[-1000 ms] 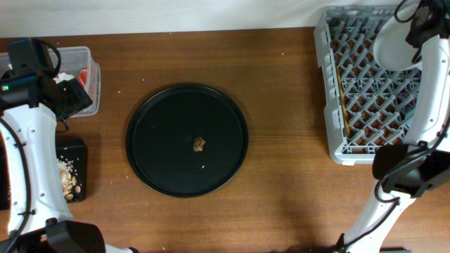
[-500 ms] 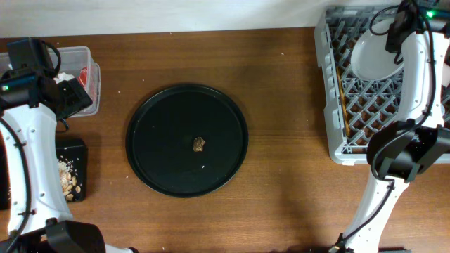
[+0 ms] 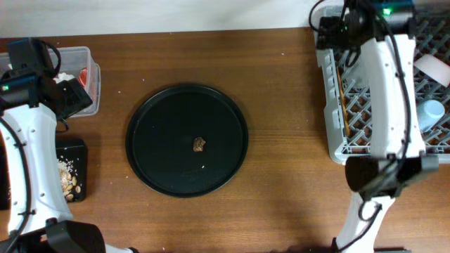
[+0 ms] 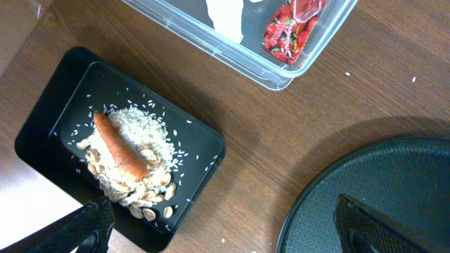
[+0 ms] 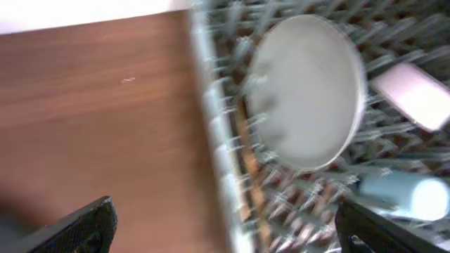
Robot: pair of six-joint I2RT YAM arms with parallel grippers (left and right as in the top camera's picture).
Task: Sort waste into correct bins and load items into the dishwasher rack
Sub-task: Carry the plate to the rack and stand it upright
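Swung leftward since releasing, my right gripper gapes empty like my left gripper, white plate sitting in the dishwasher rack; I'd lift clear before fetching the brown bit.

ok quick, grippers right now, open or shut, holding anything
left gripper: open, holding nothing
right gripper: open, holding nothing
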